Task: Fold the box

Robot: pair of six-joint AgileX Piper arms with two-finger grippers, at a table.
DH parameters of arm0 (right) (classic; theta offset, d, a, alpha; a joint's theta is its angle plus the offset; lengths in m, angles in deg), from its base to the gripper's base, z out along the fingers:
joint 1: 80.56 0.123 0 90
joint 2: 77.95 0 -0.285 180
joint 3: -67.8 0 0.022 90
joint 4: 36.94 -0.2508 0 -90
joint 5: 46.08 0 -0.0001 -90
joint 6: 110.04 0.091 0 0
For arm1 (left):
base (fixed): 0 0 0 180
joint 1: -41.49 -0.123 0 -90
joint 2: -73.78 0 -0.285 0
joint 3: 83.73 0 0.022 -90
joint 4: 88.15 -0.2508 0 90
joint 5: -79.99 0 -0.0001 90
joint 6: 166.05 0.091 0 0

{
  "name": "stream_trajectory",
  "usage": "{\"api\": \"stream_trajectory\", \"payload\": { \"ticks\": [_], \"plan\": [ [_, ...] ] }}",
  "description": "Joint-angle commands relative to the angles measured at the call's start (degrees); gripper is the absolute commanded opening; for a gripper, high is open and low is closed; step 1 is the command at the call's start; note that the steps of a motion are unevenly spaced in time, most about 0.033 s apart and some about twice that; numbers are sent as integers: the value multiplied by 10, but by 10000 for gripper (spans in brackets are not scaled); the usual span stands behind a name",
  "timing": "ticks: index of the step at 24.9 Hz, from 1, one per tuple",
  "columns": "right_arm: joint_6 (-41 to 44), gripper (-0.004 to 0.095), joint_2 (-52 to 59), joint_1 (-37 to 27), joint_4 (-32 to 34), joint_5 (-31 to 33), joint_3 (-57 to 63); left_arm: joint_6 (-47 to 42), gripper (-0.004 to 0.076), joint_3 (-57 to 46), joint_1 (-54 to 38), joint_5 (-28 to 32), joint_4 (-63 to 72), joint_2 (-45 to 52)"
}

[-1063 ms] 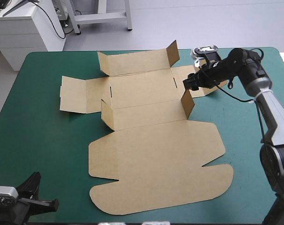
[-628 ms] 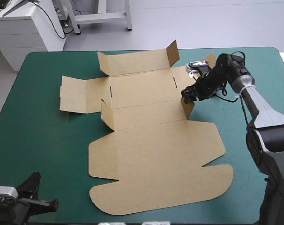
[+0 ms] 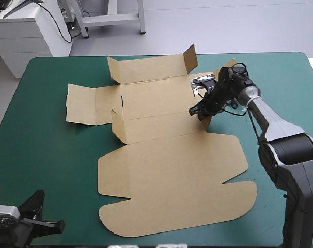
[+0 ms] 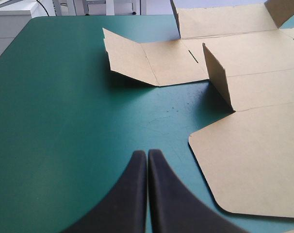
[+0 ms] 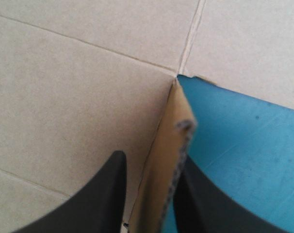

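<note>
Box (image 3: 167,175): smooth brown board, raised flap (image 5: 169,145) between right tool's closing fingers.

One brown box (image 3: 167,170), one teal-green table (image 3: 53,155), two left fingers (image 4: 132,194) and two right fingers (image 5: 103,194), all four black.

From overhead my right pincer (image 3: 197,112) hides the top of the box's (image 3: 167,170) corner flap (image 3: 206,123), whose base its wrist view shows.
</note>
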Motion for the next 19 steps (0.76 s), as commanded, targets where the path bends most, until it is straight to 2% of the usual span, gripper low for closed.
{"api": "stream_trajectory", "payload": {
  "ticks": [1,4,10,19],
  "plan": [
    [-5,-20,34,-2,-4,-9,-19,-2,-10,11,1,42,7,5],
    [-17,-14,34,-2,0,1,-30,-2,-10,11,1,42,7,5],
    [-97,-23,34,-2,14,74,-110,-2,-10,11,1,42,7,5],
    [-205,-24,34,18,16,77,-161,-2,-10,11,1,42,7,5]
  ]
}}
